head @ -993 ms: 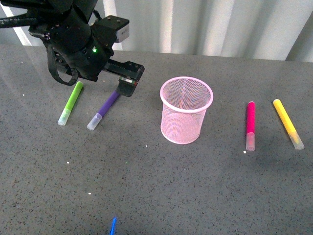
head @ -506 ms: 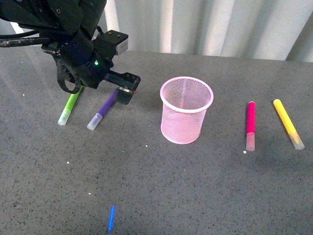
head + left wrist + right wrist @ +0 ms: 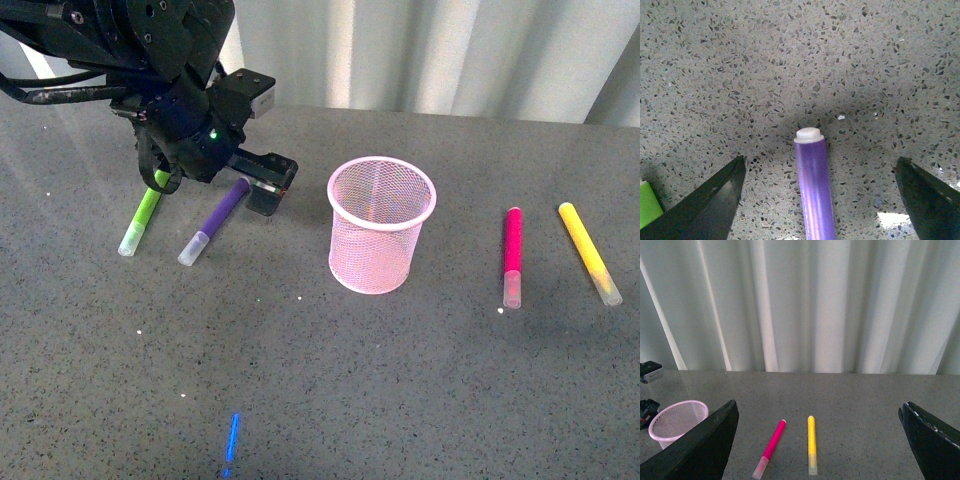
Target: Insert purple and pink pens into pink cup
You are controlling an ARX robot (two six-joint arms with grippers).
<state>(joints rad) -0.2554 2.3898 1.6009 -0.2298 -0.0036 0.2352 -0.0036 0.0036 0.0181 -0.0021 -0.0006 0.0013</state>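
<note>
While the left end effector (image 3: 262, 192) hangs low at the far end of the purple pen (image 3: 214, 222), the pink cup (image 3: 381, 225) stands upright on the desk (image 3: 320, 380), with the pink pen (image 3: 513, 255) lying well to its right. From the left wrist, the jaws gape wide either side of the purple pen, gripping nothing. From the right wrist, the right end effector (image 3: 817, 406) is spread wide and empty, facing the pink pen and cup.
</note>
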